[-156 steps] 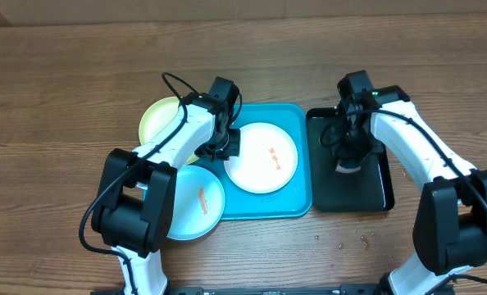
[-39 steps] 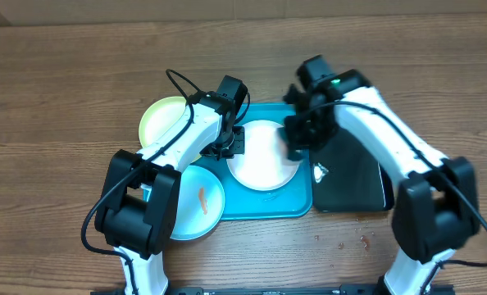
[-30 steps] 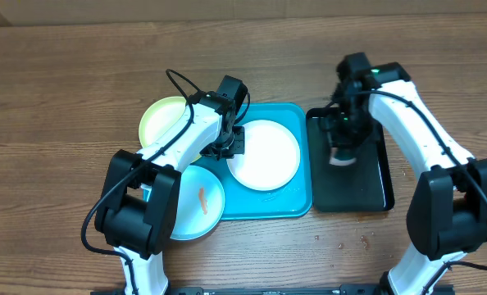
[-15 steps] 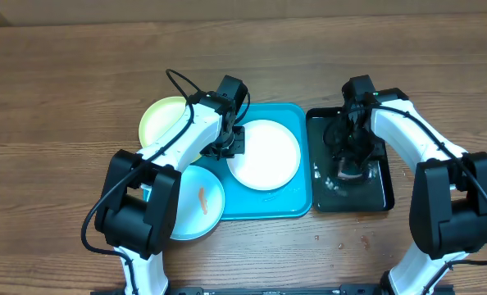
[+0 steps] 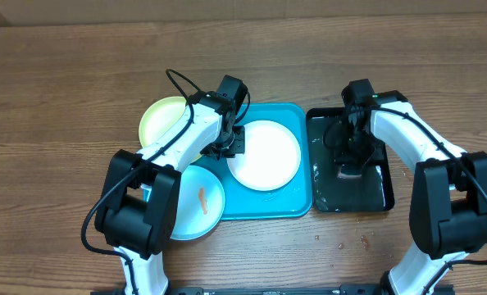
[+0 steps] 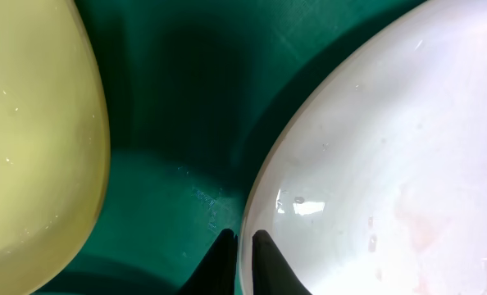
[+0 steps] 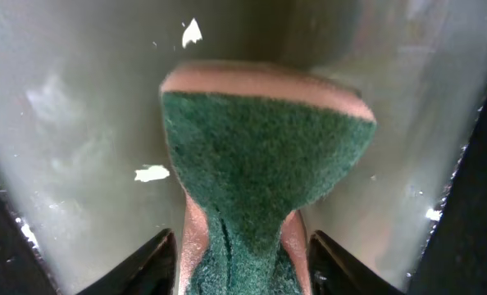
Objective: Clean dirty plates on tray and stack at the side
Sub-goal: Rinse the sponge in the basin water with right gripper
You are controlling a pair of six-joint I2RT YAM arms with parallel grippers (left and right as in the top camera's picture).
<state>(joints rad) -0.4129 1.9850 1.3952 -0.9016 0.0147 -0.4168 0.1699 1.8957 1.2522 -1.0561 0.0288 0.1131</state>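
Left tool (image 5: 229,146) is closed on the left rim of the round white plastic plate (image 5: 264,156). In the left wrist view the black fingertips (image 6: 219,262) pinch that rim with almost no gap. The white plate lies flat in the large turquoise-blue rectangular plastic tray (image 5: 264,205), toward its back. It looks clean from overhead; the wrist view shows a faint pinkish trace on it (image 6: 416,229).

The round pale yellow-green plastic plate (image 5: 163,121) sits at the tray's back-left corner, partly under the left arm. Can't tell if it overlaps the rim.

The round light blue plastic plate (image 5: 196,203) hangs over the tray's front-left corner, partly on the wooden surface (image 5: 63,98). It has an orange-red smear (image 5: 202,199) near its centre.

Right tool (image 5: 350,160) is over the narrow glossy black tray (image 5: 375,192), just right of the turquoise tray. It is clamped on a green-topped sponge with a pinkish base (image 7: 264,164), which is squeezed at the waist and pressed down on the wet black tray. White flecks (image 7: 151,173) lie beside the sponge.
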